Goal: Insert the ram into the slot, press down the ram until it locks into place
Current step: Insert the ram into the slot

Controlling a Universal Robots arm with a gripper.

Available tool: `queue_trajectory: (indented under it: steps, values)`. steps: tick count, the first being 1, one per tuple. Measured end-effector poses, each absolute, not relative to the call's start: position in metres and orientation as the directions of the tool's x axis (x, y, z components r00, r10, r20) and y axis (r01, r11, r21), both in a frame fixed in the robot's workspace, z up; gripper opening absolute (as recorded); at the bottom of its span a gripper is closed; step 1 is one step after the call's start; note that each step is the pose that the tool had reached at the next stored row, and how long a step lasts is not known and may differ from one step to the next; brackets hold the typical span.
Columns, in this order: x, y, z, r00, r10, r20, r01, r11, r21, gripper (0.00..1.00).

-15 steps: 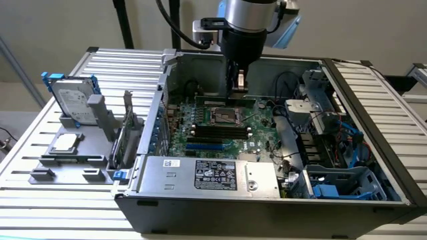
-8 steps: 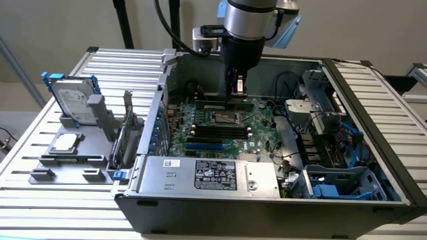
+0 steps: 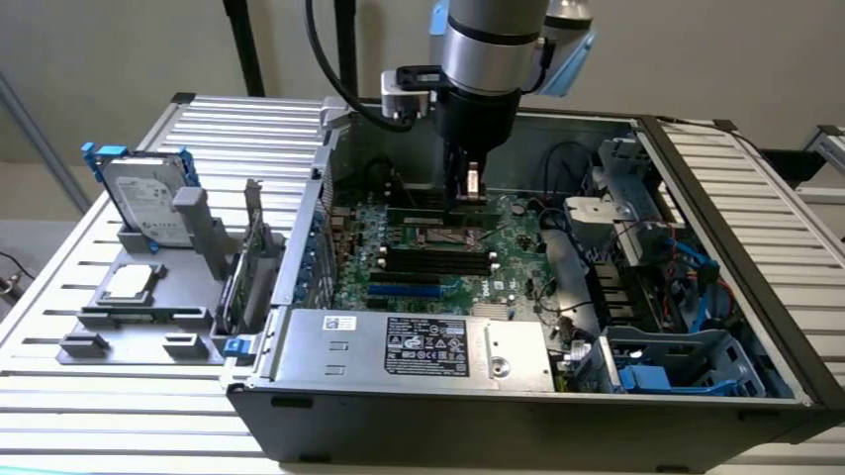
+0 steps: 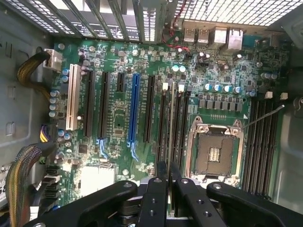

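My gripper (image 3: 470,196) hangs inside the open computer case, above the green motherboard (image 3: 516,247). In the wrist view its black fingers (image 4: 156,189) stand close together, shut on the ram (image 4: 171,123). I see the ram edge-on as a thin strip, and as a small upright piece under the gripper (image 3: 470,184) in the exterior view. It runs in line with the black memory slots (image 4: 179,127) between the blue slot (image 4: 135,109) and the processor socket (image 4: 215,151). These slots (image 3: 436,260) have white end clips. I cannot tell whether the ram touches a slot.
A second bank of memory slots (image 4: 260,137) lies beyond the socket. The metal power supply box (image 3: 410,346) sits at the case's near side, with cables and drive bays (image 3: 660,267) on the exterior view's right. A hard drive (image 3: 145,203) stands on a grey fixture outside the case.
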State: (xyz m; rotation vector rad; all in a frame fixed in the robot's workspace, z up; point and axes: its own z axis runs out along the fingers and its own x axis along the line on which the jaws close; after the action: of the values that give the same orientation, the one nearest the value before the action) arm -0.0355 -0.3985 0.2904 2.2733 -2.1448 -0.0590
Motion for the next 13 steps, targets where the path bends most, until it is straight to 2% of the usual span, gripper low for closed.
queue_trajectory:
  steps: [13]
  values:
    - [-0.036, -0.398, 0.267, 0.059, -0.998, -0.017, -0.998, -0.059, 0.037, 0.13]
